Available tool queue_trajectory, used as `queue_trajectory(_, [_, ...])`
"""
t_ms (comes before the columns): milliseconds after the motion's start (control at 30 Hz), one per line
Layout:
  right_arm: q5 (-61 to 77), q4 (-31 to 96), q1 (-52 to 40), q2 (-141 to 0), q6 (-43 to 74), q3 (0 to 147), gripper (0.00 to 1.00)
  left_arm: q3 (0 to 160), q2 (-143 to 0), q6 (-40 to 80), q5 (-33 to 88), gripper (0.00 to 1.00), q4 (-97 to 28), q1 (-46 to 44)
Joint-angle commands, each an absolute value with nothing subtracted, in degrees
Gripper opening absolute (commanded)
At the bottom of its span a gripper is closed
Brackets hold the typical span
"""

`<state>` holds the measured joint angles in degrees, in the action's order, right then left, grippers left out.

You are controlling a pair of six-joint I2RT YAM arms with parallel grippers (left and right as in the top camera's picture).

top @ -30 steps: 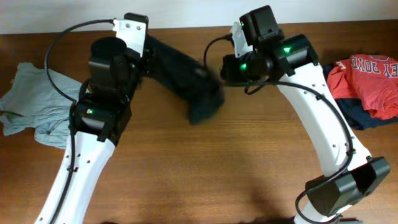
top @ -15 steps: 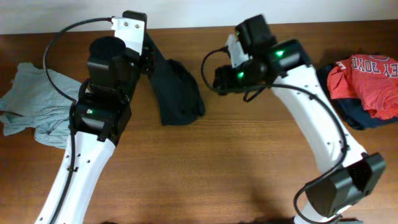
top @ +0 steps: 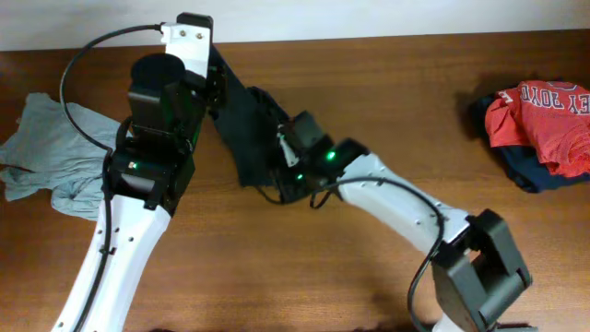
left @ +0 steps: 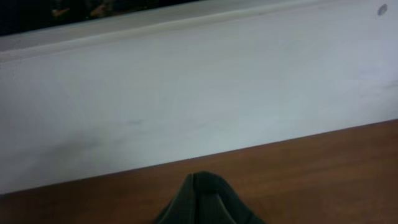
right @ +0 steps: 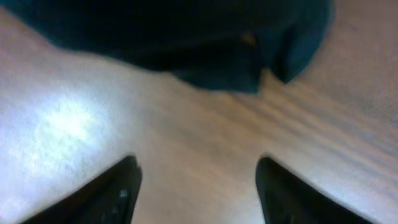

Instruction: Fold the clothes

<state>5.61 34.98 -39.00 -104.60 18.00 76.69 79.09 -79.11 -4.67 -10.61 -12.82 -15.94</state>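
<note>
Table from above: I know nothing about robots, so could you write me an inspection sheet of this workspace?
Surface: brown wooden table.
Job's things: black T-shirt, bunched, one end raised at the left arm.
Clutter: grey-blue shirt at the left edge; red shirt on a dark garment at the right.
Grippers: left gripper shut, seemingly pinching the T-shirt; right gripper open, empty, over bare wood beside it.
Cables: left cable and right cable, black, looping off the arms.
Surroundings: pale wall behind.

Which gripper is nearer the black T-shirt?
Left. The left gripper is shut on the black T-shirt at its far end; the right gripper is open, just short of its near edge.
</note>
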Motion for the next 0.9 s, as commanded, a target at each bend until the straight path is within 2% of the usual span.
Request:
queue_trajectory(0, [-2.37, 29.80, -43.64, -104.90, 19.62, 74.81, 0.58, 79.68, -78.39, -4.34, -11.88, 0.00, -12.45, -15.70])
queue_trajectory(167, [-13.93, 21.08, -48.60, -107.55, 19.88, 74.74, 0.48, 79.68, -78.39, -4.32, -11.88, 0.01, -12.47, -15.68])
queue_trajectory(267, [-18.48, 16.53, -49.45, -109.71, 20.49, 74.74, 0.48, 79.68, -78.39, -4.32, -11.88, 0.01, -12.49, -15.70])
queue_trajectory(500, [-19.62, 10.26, -49.50, -114.13, 19.09, 74.78, 0.49, 79.68, -78.39, -4.32, -11.88, 0.01, -12.53, -15.70])
queue_trajectory(733, [-28.51, 12.69, -48.88, -115.13, 19.09, 74.78, 0.49, 79.68, -78.39, -4.29, -11.88, 0.00, -13.23, -15.70])
queue_trajectory(867, [-27.92, 13.52, -46.63, -115.13, 19.11, 74.78, 0.47, 79.68, -78.39, -4.29, -11.88, 0.01, -13.87, -15.70])
